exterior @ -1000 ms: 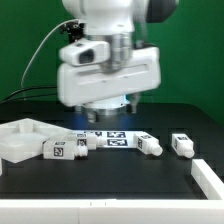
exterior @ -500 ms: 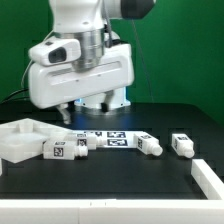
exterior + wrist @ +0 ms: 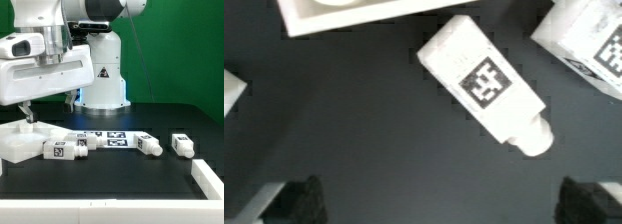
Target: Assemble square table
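The square table's flat white top (image 3: 18, 141) lies at the exterior view's left, and a corner of it shows in the wrist view (image 3: 349, 10). Two tagged white legs (image 3: 62, 150) (image 3: 83, 146) rest beside it. Further to the right lie two more (image 3: 150, 143) (image 3: 181, 143). My gripper (image 3: 48, 110) hangs open above bare table near the top and the nearest legs, touching nothing. In the wrist view one leg (image 3: 491, 85) lies below the camera, ahead of my gripper (image 3: 441, 205), with another leg (image 3: 589, 40) beside it. Nothing sits between the dark fingertips (image 3: 295, 200).
The marker board (image 3: 110, 135) lies flat behind the legs. The white robot base (image 3: 103, 75) stands at the back. A white block (image 3: 210, 178) sits at the front right, and a white rail (image 3: 60, 212) runs along the front edge.
The arm has swung to the exterior view's left, from near the marker board to over bare table near the table top, uncovering the robot base. The jaws stayed open. No part moved.
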### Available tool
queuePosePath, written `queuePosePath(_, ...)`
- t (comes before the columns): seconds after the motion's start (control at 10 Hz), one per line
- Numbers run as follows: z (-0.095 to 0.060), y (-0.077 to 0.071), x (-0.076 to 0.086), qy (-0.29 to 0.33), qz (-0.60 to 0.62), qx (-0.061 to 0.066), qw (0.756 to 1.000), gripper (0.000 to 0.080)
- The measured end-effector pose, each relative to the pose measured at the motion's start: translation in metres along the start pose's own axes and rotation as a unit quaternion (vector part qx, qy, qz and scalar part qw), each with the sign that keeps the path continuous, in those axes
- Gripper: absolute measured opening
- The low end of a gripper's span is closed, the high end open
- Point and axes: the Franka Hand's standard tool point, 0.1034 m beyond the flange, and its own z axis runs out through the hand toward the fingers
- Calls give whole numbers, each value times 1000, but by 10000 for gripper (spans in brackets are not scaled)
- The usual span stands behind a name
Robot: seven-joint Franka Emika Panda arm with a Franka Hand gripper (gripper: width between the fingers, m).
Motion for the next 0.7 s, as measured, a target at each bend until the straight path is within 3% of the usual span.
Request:
queuePosePath(0.2, 2, 3, -4, -1, -16, -1, 1000, 649)
queuePosePath(0.5, 23, 38, -50, -14, -56, 7, 998, 649)
queuePosePath(0.6, 29, 42, -58, -18, -49, 12, 999, 649)
queuePosePath(0.7, 27, 40, -54, -17, -48, 11, 999, 649)
